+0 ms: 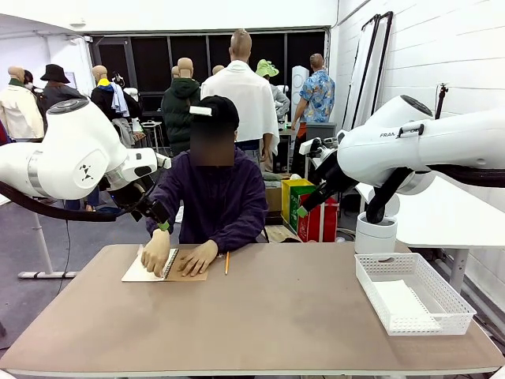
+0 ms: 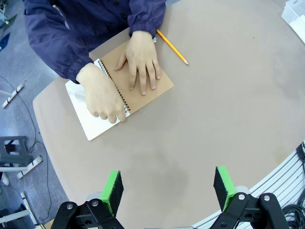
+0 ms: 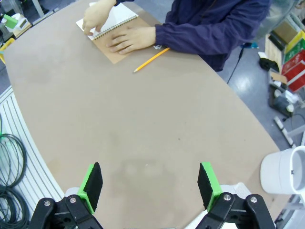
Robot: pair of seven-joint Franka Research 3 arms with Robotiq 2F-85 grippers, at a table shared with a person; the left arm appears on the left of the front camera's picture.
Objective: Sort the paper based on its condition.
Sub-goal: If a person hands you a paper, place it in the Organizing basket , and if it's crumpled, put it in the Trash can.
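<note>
As it lies, paper point(image 1: 398, 300) runs along the basket point(image 1: 448, 286).

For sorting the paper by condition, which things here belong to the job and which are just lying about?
Job: white sheet in the basket; white page partly under the person's hand; likely the white bin.
Lying about: pencil; brown notebook cover.

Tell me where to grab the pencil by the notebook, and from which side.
I'd grip the pencil mid-shaft from straight above, closing across its long axis. It lies flat on the table, bare tabletop either side; its far end nears the person's sleeve, so favour the tip half.
</note>
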